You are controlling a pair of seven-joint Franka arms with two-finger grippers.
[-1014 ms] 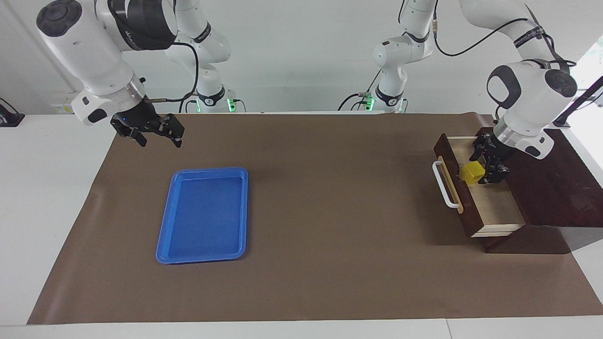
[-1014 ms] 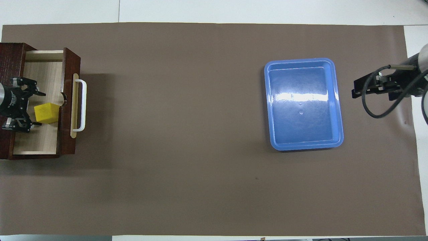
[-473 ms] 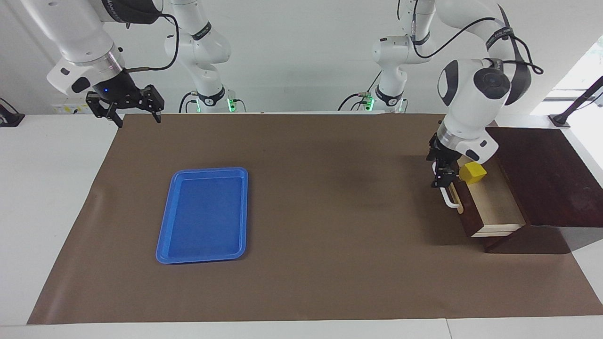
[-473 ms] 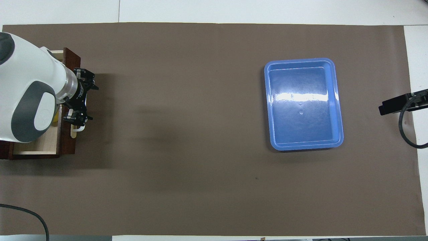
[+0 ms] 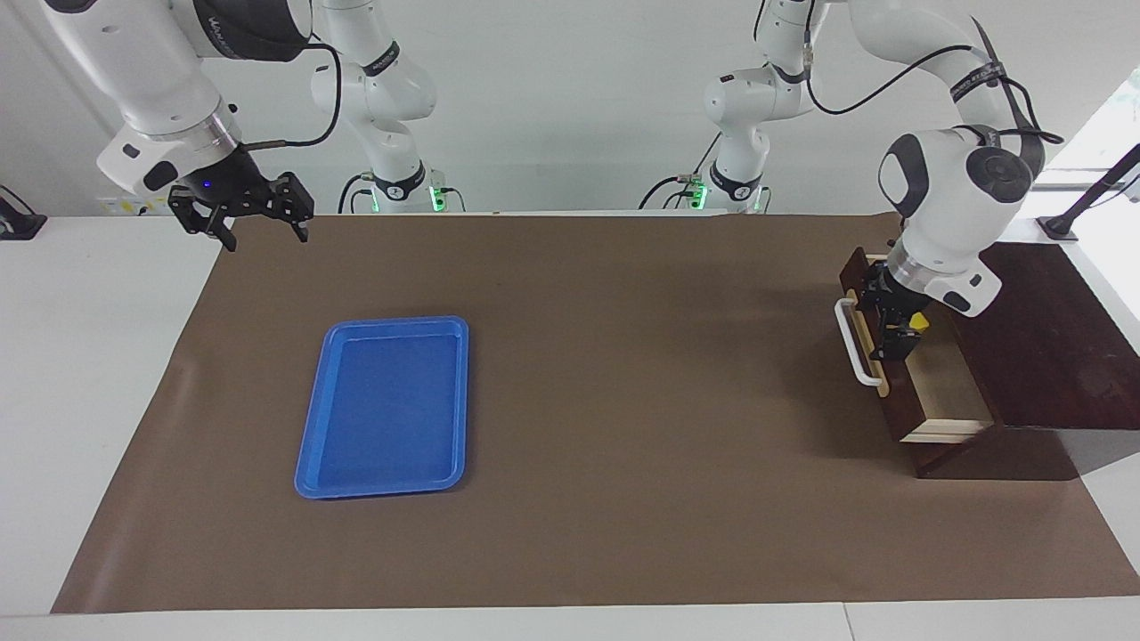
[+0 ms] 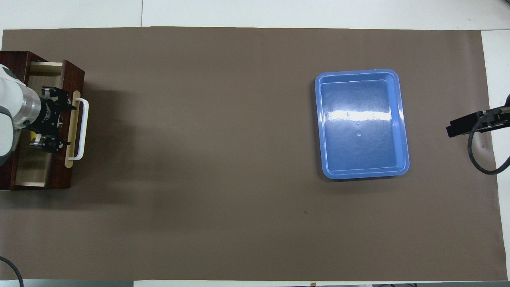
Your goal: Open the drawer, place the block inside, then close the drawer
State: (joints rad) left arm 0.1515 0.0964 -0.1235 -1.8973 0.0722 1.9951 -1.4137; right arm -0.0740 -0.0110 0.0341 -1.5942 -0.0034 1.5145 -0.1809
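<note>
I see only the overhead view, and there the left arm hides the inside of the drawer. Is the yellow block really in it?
Observer: Yes. In the facing view a piece of the yellow block shows inside the drawer, right beside the left gripper.
Operator: Is that gripper high above the drawer?
Observer: No. It is low, level with the top edge of the drawer's front, with its fingers open and not around the white handle.
Operator: The right gripper is almost out of my view.
Observer: The right gripper waits open and raised, over the edge of the brown mat at the right arm's end.
</note>
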